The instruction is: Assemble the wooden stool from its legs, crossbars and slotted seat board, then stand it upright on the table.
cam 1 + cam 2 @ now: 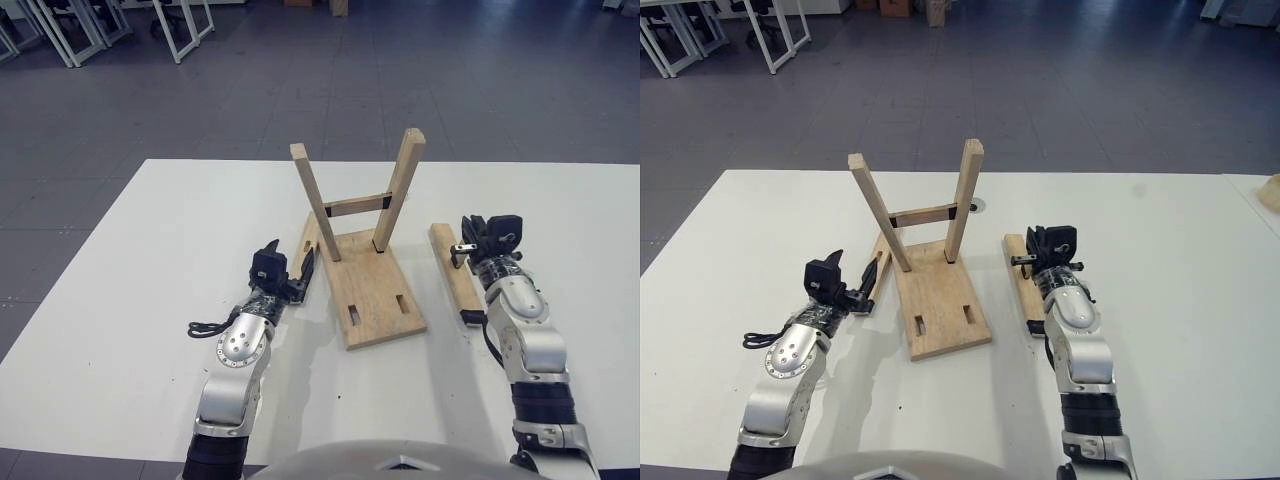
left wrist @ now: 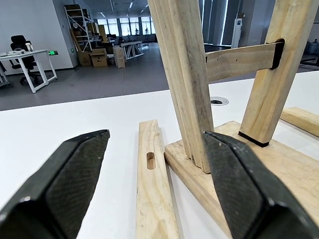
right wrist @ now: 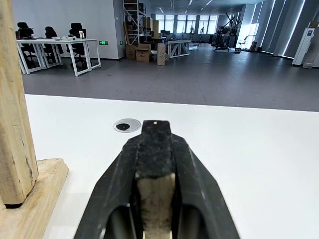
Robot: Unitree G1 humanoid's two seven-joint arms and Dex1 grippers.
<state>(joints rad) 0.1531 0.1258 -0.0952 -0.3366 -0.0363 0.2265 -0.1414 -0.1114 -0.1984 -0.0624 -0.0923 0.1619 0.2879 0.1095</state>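
The seat board (image 1: 375, 290) lies flat on the white table (image 1: 130, 270), its long axis running away from the robot. Two legs (image 1: 313, 200) rise from its far end, splaying outward and joined by a crossbar (image 1: 357, 207). The left gripper (image 1: 852, 272) is open in the air above a loose leg (image 2: 152, 184) lying alongside the board. The right gripper (image 3: 155, 132) is pressed together, pinching a short crossbar above the other loose leg (image 1: 455, 280), which lies lengthwise too.

Loads of open tabletop (image 1: 120, 260) out toward both side edges. Blocked dead centre by the seat board (image 1: 375, 290), two upright legs (image 1: 315, 205) and a crossbar (image 1: 358, 205). Tight squeeze past the left loose leg (image 2: 152, 174) hugging the board; clear gap between it and the right loose leg (image 1: 452, 275).
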